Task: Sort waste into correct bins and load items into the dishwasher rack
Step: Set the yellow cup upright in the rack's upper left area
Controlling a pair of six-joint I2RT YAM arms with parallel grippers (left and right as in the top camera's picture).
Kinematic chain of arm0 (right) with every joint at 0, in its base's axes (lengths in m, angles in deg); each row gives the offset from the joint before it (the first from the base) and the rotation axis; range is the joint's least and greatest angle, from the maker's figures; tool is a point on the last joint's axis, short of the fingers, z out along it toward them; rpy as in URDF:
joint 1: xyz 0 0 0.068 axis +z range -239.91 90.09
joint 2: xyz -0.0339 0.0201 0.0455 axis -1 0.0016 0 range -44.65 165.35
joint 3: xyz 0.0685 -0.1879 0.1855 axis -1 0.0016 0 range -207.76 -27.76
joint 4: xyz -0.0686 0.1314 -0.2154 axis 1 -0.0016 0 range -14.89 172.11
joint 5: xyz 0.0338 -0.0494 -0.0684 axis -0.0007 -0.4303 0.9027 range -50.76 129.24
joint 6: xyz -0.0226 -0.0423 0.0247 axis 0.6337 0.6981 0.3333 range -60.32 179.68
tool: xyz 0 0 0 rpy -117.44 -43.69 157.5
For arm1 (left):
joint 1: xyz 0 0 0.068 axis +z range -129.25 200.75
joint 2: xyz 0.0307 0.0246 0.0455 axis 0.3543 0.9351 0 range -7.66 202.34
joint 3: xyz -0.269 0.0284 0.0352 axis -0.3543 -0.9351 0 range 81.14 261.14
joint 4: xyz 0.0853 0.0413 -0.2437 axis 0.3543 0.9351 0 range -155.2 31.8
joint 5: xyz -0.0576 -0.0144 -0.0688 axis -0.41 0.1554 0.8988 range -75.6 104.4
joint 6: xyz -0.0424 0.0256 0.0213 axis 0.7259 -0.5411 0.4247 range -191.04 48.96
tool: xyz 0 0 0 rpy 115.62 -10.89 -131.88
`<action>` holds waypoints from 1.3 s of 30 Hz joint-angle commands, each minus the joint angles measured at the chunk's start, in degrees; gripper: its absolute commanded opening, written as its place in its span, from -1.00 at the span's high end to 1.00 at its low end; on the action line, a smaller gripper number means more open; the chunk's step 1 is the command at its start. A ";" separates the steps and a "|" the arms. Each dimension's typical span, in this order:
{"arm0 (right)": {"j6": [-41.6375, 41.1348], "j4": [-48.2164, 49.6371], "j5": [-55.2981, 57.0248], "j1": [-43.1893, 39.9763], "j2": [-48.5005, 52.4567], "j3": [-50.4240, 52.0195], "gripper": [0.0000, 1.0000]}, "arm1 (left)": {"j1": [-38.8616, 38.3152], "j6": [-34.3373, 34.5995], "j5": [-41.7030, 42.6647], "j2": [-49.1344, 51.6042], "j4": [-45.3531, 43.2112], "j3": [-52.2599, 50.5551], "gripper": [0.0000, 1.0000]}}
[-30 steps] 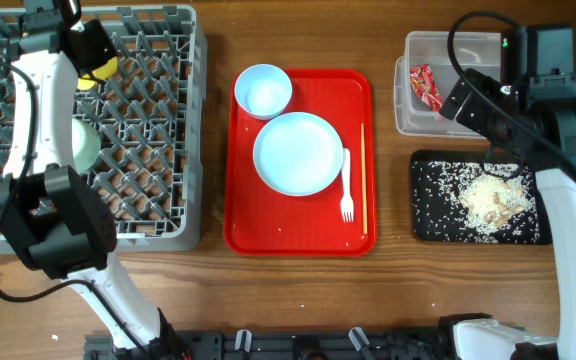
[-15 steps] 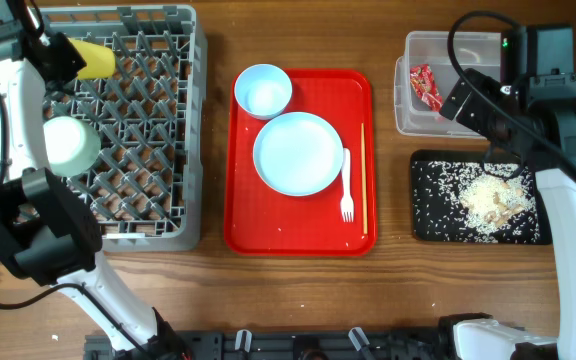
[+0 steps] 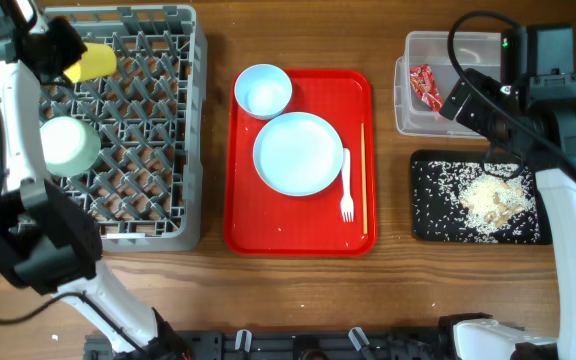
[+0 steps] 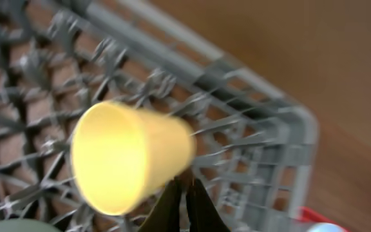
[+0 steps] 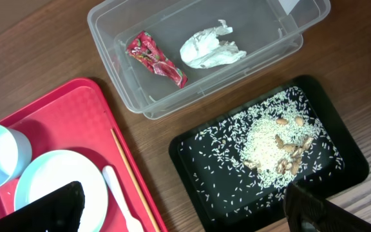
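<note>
Overhead: left gripper, shut and empty beside yellow cup, has swung left over rack, cup not seated yet; right gripper open, empty

Bright, even light fills the overhead view, with short, soft shadows along the red plastic tray. The left wrist picture is heavily smeared: the yellow plastic cup and the grey lattice dishwasher rack lack crisp edges. The right wrist view is sharp, with a faint sheen on the clear plastic bin.

Quick tally, one of each: yellow cup, pale cup, rack, red tray, bowl, plate, fork, chopstick, clear bin, black tray.
</note>
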 commanded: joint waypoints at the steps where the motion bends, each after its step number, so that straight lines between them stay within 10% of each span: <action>1: 0.48 0.11 1.16 -0.13 0.44 -0.33 -0.99 | -2.62 0.28 3.10 -4.26 -2.34 0.09 0.92; 11: 0.48 0.11 1.16 -0.13 0.44 -0.33 -0.99 | -6.10 -0.15 -11.80 4.94 -4.87 0.09 0.92; 39: 0.46 0.11 1.14 -0.13 0.44 -0.33 -1.00 | 4.59 5.33 -7.28 9.01 -2.62 0.09 0.92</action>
